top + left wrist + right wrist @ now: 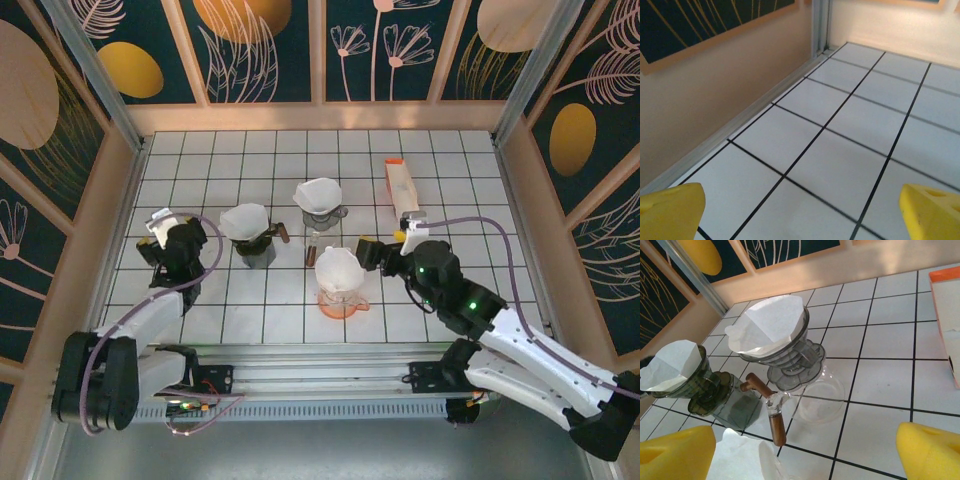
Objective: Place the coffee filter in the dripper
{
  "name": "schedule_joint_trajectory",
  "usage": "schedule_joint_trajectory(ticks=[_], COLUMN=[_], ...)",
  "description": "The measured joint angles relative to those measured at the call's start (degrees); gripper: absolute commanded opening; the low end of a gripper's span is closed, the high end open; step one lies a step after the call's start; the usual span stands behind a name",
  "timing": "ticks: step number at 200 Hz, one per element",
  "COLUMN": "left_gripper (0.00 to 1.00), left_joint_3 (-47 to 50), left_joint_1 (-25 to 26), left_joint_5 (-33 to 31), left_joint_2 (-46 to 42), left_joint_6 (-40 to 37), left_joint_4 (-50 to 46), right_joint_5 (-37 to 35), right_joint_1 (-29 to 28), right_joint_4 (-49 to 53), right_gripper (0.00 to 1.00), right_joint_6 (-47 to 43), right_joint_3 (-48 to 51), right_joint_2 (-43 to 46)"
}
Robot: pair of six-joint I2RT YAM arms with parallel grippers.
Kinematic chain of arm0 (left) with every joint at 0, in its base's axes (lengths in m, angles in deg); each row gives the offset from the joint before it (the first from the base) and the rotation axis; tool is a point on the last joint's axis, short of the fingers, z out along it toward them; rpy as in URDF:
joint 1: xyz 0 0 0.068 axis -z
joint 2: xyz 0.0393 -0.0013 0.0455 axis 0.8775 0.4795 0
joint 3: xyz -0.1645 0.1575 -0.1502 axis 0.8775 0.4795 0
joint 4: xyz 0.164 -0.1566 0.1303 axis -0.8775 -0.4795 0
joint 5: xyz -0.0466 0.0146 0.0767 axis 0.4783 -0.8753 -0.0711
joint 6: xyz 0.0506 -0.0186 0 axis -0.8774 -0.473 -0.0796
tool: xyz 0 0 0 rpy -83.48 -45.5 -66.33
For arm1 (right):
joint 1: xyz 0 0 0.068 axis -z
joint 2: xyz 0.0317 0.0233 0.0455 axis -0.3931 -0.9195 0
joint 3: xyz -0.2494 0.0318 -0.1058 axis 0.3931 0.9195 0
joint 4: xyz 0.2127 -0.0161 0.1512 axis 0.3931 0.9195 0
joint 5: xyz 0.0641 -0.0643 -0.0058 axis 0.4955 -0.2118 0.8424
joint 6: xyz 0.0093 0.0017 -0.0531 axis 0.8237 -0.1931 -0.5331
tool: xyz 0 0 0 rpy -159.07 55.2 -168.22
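Observation:
A white coffee filter (336, 268) sits in the orange dripper (340, 303) at the front middle of the tiled table. My right gripper (368, 252) stands open just right of it, nothing between its yellow fingertips (930, 450). In the right wrist view the filter's upper edge (740, 455) shows at lower left, close to the left fingertip and apart from it. My left gripper (160, 228) is open at the left side, over bare tiles (840, 165) near the wall.
A clear dripper with a filter (770, 325) stands on a glass carafe (815, 395) behind. A dark dripper with a filter (675, 365) stands to its left. Wooden handles (775, 422) point forward. An orange filter box (400, 188) lies at the back right.

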Motion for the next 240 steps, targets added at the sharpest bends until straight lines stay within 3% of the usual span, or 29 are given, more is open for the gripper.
schedule_joint_trajectory(ticks=[94,172,209,225,240], left_gripper=[0.99,0.98,0.99,0.99,0.99], left_joint_3=[5.11,6.78,5.44,8.24,10.23], left_joint_1=[-0.96,-3.56,-3.91,-3.96,-4.13], left_joint_5=[0.28,6.45,12.66,14.58,15.58], left_joint_2=[15.87,16.94,18.38,19.87,20.33], left_joint_6=[-7.58,-7.50,-8.50,-9.22,-9.29], left_joint_4=[32.11,38.95,39.21,46.18,46.40], right_joint_5=[0.90,2.99,4.74,5.51,6.03], right_joint_1=[4.26,7.06,8.33,8.92,9.27], right_joint_4=[0.00,-0.15,-0.44,-0.55,-0.70], right_gripper=[0.95,0.96,0.96,0.96,0.96], right_joint_6=[0.00,-0.22,-0.61,-0.68,-0.90], right_joint_3=[2.16,2.99,4.04,4.07,4.11], right_joint_2=[3.13,3.13,3.10,3.21,3.41])
